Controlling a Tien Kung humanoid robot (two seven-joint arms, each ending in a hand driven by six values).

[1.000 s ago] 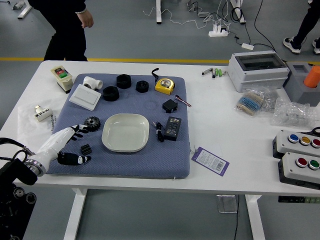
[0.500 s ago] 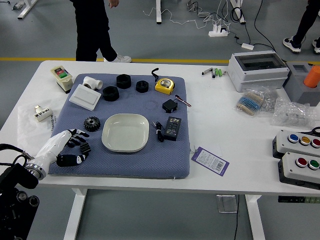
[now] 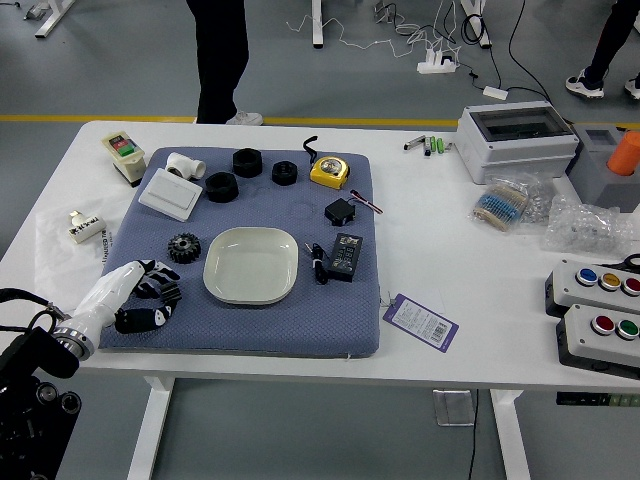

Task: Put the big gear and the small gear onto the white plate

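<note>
In the head view, the white-and-black left hand (image 3: pixel 110 293) is grasping a small black ribbed gear (image 3: pixel 170 292) between thumb and fingers. A big black toothed gear (image 3: pixel 184 248) is lying near the white oval plate (image 3: pixel 251 266), on its left side, both resting on a blue fabric mat (image 3: pixel 235 335). Beyond the white table (image 3: pixel 490 310), a person in dark trousers (image 3: pixel 221 60) is standing.

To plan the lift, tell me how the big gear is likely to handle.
The big gear looks stiff, with a solid dark body, so it probably won't flex when gripped. Its toothed rim should make it less slippery than a smooth ring. Lying flat on the blue mat, it seems more apt to slide than roll if pushed.
</note>
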